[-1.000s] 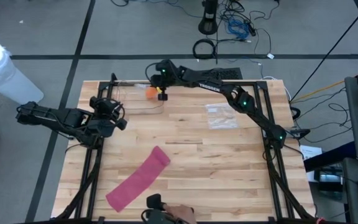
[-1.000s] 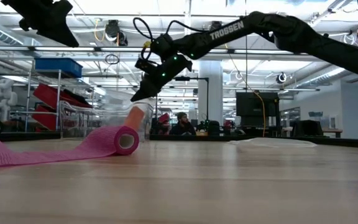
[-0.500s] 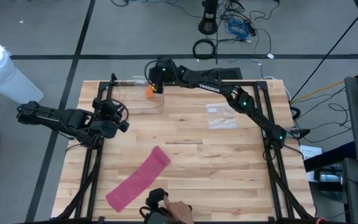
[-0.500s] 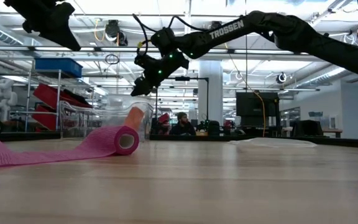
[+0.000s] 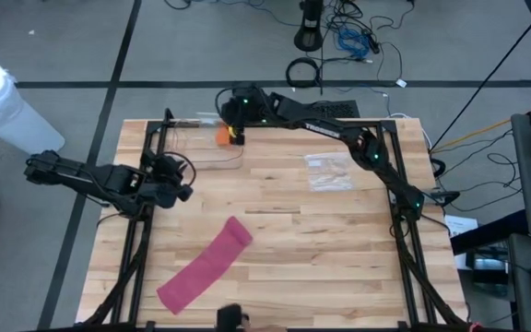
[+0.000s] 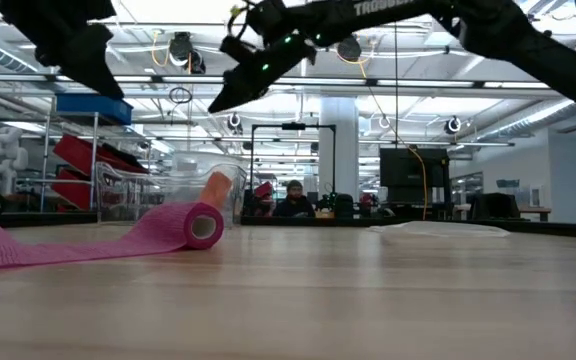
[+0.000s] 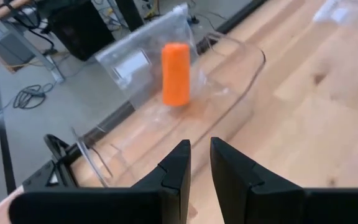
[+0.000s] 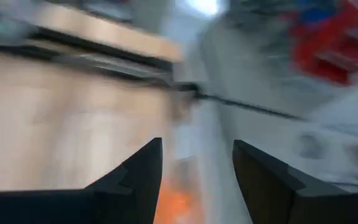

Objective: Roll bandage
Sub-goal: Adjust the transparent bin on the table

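Over the far-left corner, right gripper (image 5: 231,118) hangs fingers apart above the orange roll (image 5: 223,136) in its clear bag (image 7: 185,74). Left gripper (image 7: 196,163) nearly shut, empty. Pink bandage (image 5: 206,264) lies mostly unrolled, near edge.

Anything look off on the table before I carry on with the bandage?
The pink bandage lies mostly unrolled, only its far end wound up. The orange roll leans tilted inside the clear container. Nothing looks spilled or damaged.

high: overhead, down | low: table-level, across | both share pink bandage (image 5: 206,266) (image 6: 118,235)
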`<action>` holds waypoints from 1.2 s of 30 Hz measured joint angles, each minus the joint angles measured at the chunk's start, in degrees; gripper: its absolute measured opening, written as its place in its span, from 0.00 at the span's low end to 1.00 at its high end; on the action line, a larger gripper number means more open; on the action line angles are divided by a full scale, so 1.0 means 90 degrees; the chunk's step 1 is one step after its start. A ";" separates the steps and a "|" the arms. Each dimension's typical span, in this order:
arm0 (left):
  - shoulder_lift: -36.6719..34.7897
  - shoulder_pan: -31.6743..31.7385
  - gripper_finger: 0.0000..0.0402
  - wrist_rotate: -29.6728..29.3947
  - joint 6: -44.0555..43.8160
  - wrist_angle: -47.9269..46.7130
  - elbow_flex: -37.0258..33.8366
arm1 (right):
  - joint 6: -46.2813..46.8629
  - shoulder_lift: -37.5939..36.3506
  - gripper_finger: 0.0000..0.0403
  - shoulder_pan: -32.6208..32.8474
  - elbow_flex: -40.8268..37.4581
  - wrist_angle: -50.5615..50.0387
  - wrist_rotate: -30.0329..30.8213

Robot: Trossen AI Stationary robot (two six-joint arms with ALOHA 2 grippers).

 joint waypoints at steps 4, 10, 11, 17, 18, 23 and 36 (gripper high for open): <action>0.0000 -0.0002 0.17 0.0381 0.0040 -0.0040 -0.0148 | 0.0225 -0.0185 0.42 0.0034 0.0000 -0.1677 -0.1642; 0.0000 -0.0005 0.17 0.0480 0.0008 0.0158 -0.0158 | -0.0005 0.0036 0.41 0.0249 -0.0022 -0.2862 -0.1621; 0.0000 -0.0005 0.17 0.0503 0.0008 0.0201 -0.0159 | -0.0106 0.0079 0.41 0.0284 -0.0028 -0.2893 -0.1580; 0.0000 -0.0005 0.17 0.0549 0.0026 0.0246 -0.0161 | -0.0807 0.0153 0.41 0.0407 -0.0027 -0.2936 -0.1525; 0.0000 -0.0005 0.17 0.0549 0.0051 0.0249 -0.0161 | -0.0925 0.0162 0.41 0.0413 -0.0027 -0.2945 -0.1514; 0.0000 0.0000 0.17 0.0543 0.0290 0.0300 -0.0161 | -0.1170 0.0271 0.41 0.0429 -0.0025 -0.2685 -0.1392; 0.0000 0.0000 0.17 0.0357 0.0615 0.0516 -0.0161 | -0.1159 0.0546 0.34 0.0422 -0.0024 -0.2544 -0.0689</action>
